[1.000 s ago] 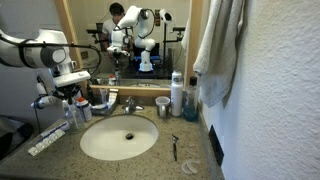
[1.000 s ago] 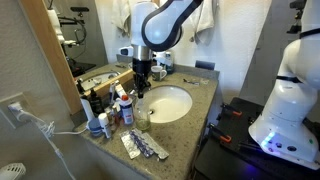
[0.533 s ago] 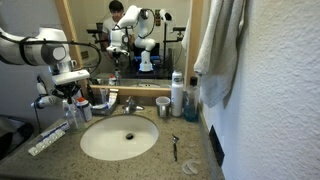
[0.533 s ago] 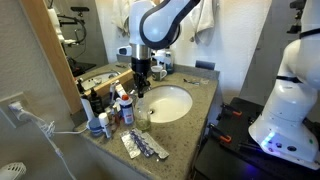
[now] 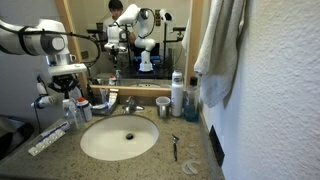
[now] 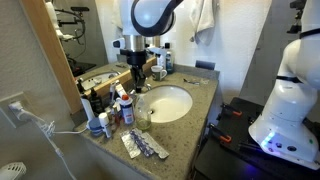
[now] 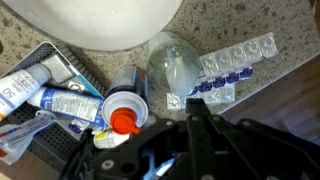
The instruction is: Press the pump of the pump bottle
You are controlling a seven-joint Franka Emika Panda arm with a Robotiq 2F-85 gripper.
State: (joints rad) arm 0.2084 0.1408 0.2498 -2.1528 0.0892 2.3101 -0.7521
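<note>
The pump bottle (image 7: pixel 172 62) is a small clear bottle, seen from above in the wrist view beside the white sink rim. Its whitish pump (image 7: pixel 175 100) shows just beyond my fingertips. My gripper (image 7: pixel 198 108) comes in from the bottom with its jaws pressed together and holds nothing. In both exterior views the gripper (image 5: pixel 68 88) (image 6: pixel 137 80) hangs above the bottle (image 5: pixel 72 113) (image 6: pixel 143 116) at the counter's cluttered end, only a little apart from it.
A white can with an orange nozzle (image 7: pixel 122 115) stands close beside the bottle. Tubes lie in a black tray (image 7: pixel 60 68). Blister packs (image 7: pixel 235 58) lie on the counter. The sink (image 5: pixel 120 138), a tall white-capped can (image 5: pixel 177 95), a cup (image 5: pixel 162 105) and a razor (image 5: pixel 175 147) are nearby.
The gripper has risen straight up from just over the bottle, and the arm's elbow has lifted with it. The bottle and other items have not moved.
</note>
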